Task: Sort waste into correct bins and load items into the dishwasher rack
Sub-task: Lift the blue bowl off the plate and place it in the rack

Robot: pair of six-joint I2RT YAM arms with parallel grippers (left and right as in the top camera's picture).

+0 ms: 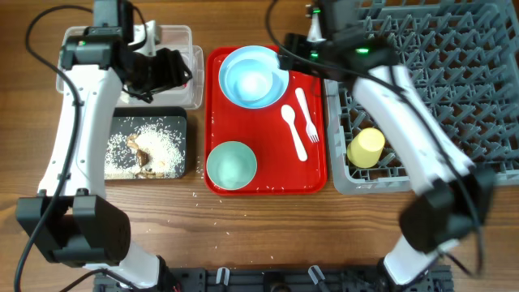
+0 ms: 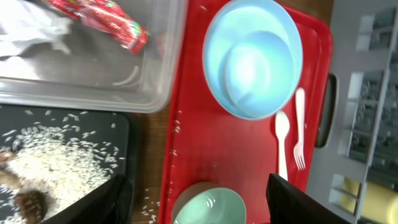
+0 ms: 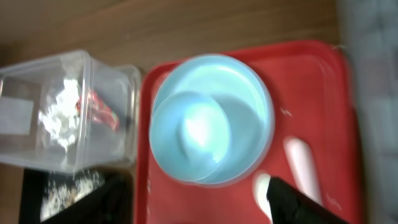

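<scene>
Pincer of left arm [image 2: 196, 186] wide, empty, right pincer [image 3: 196, 190] wide, empty.

1. The napkin [image 2: 25, 31] and red wrapper [image 2: 102, 18] are lying in the clear tub [image 1: 197, 81], far-left corner.
2. The rice [image 1: 154, 146] is covering the black tray [image 1: 178, 118], left edge.
3. One bowl [image 1: 250, 81] is sitting on the plate [image 1: 269, 57] mid-bench, with the second bowl [image 1: 231, 165], fork [image 1: 306, 113] and spoon [image 1: 293, 130] alongside.
4. The yellow cup [image 1: 366, 148] is resting in the rack [image 1: 454, 81], right side.

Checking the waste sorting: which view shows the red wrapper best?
Left wrist: the red wrapper lies large and sharp in the clear tub, beside the napkin. Right wrist shows it small and blurred. Overhead, the left arm hides it.
</scene>
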